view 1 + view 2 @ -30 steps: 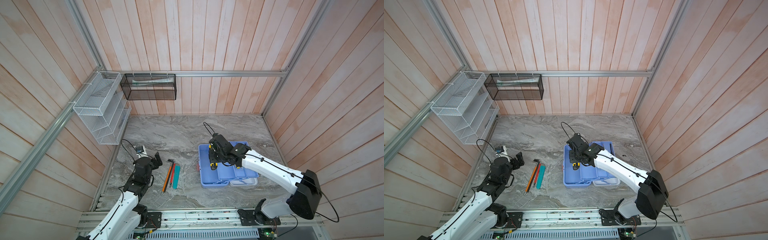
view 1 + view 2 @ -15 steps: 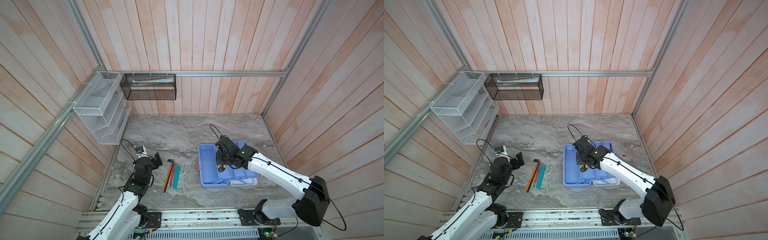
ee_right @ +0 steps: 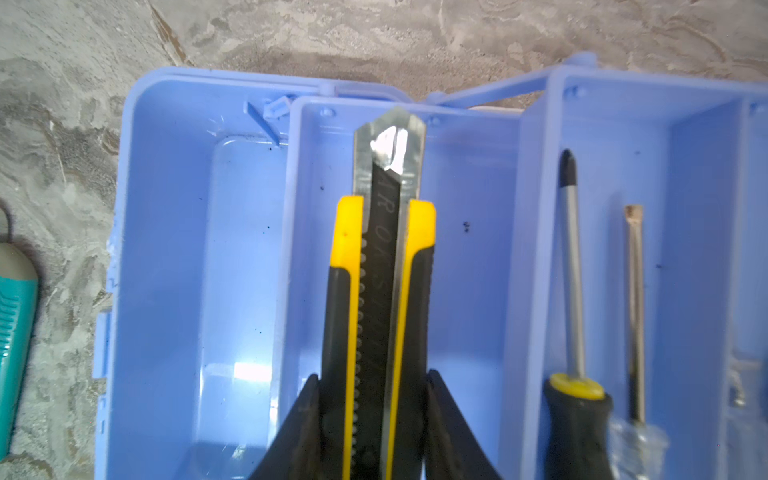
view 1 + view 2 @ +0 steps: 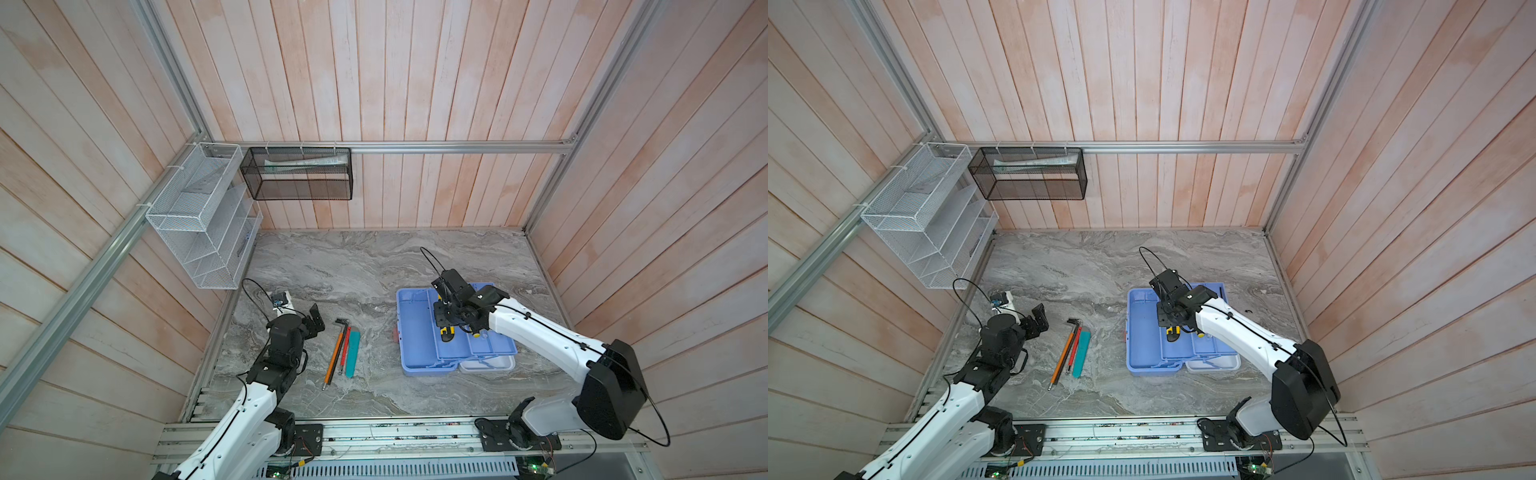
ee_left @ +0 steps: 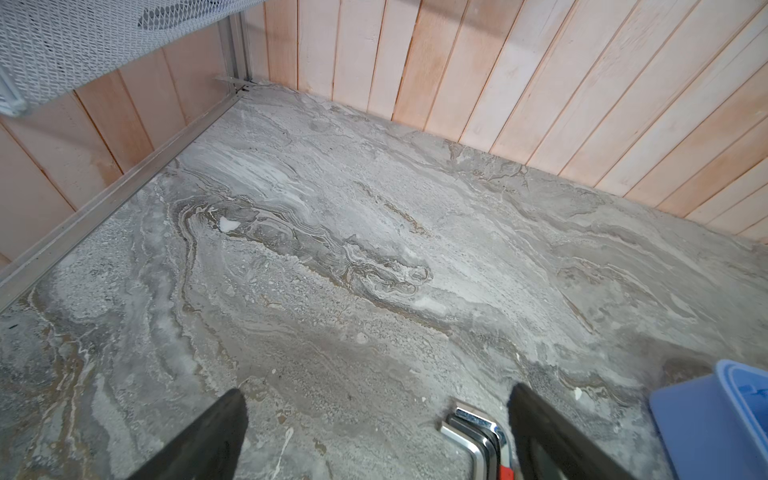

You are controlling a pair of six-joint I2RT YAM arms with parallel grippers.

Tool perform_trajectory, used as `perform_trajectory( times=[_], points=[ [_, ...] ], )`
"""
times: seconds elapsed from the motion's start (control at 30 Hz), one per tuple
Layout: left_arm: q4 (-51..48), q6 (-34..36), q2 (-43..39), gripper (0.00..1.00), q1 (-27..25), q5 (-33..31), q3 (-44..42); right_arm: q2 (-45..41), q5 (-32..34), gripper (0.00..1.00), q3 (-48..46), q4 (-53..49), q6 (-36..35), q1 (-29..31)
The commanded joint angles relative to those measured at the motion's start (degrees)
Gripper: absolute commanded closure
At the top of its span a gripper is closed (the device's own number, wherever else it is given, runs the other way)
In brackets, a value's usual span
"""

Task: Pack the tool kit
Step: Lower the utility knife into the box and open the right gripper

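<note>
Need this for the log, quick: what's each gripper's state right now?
Left gripper: open, holding nothing.
Right gripper: shut on the yellow-and-black utility knife.

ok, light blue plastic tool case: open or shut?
Open. The light blue plastic tool case shows its inside; white lid sits off the base.

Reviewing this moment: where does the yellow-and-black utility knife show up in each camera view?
In a top view: utility knife right of centre, over the blue case.
In a top view: knife at centre, over the case.
Left wrist: not in it; only the case's corner shows.
Right wrist: knife at centre, clamped in the right gripper.
Shared landmark: the blue case.
</note>
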Motion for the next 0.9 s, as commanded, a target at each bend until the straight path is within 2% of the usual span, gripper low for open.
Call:
perform_trajectory(
  times=[0.0,0.17,0.3,0.37,0.5,0.6,0.87],
  points=[
    [0.4,-0.3,0.7,0.01,0.3,-0.6,0.2,2.6,-1.0,1.0,0.7,0.0,-1.7,0.0],
    [0.3,-0.4,0.6,0.01,0.3,-0.7,0.2,4.5,-1.3,0.98,0.7,0.1,-0.7,-0.1],
    [0.3,-0.4,-0.2,0.01,0.3,-0.8,-0.1,3.9,-0.4,0.82,1.1,0.3,0.1,-0.1],
    [0.3,-0.4,0.0,0.01,0.3,-0.7,-0.1,3.9,0.1,0.78,1.8,-0.3,0.3,-0.1],
    [0.3,-0.4,0.5,0.01,0.3,-0.7,0.2,4.8,3.4,0.64,5.4,-5.3,0.6,-0.1],
    [0.3,-0.3,0.3,0.01,0.3,-0.7,0.1,4.3,4.6,0.6,7.3,-7.3,0.5,0.0],
    [0.2,-0.5,-0.9,0.01,0.3,-0.8,-0.4,4.3,3.4,0.56,11.2,-7.4,0.7,1.7]
  ],
)
